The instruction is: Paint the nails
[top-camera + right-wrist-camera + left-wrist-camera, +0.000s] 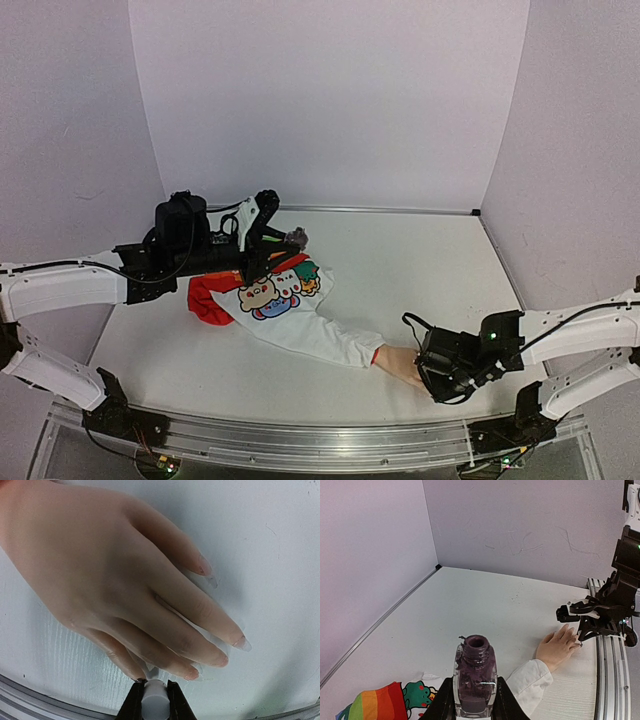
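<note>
One open polish bottle, one mannequin hand, two grippers clamped tight.
The left gripper (474, 706) pinches the single small clear bottle (475, 672), uncapped and upright, with dark purple polish inside, over a cartoon-print white sleeve (300, 325). The mannequin hand (100, 565) lies flat near the table's (420, 260) front right edge. Its nails (243, 643) lie just before the right gripper (153, 709), which is closed on one white cap (153, 695). I count four fingertips clearly.

Uncapped dark purple polish bottle (475, 680) between the left fingers (440, 706); white cap (153, 700), perhaps the brush's, between the right fingers (131, 707).
</note>
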### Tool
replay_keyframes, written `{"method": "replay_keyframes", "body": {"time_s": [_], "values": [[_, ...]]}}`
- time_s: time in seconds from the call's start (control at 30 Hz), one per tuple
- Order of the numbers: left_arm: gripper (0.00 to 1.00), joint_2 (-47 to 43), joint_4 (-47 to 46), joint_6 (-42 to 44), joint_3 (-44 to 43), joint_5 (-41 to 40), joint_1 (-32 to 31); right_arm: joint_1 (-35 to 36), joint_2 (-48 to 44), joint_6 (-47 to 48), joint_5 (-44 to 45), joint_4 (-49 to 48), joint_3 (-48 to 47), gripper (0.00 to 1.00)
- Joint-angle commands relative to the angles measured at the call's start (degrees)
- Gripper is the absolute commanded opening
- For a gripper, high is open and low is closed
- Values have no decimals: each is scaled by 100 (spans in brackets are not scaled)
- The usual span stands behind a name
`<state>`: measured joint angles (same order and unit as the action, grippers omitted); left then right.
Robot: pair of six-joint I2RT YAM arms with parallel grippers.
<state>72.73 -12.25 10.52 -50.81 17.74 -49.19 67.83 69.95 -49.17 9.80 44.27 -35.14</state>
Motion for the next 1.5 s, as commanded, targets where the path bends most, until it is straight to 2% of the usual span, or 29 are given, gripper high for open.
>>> {"method": "replay_keyframes", "body": {"time_s": [0.0, 0.57, 1.47], "values": [[0, -224, -94, 33, -35, -70, -17, 29, 27, 81, 139, 81, -217, 0], [0, -189, -120, 46, -52, -52, -12, 30, 59, 376, -259, -157, -211, 0], [0, -268, -88, 29, -17, -77, -13, 28, 37, -124, 141, 46, -109, 0]]}}
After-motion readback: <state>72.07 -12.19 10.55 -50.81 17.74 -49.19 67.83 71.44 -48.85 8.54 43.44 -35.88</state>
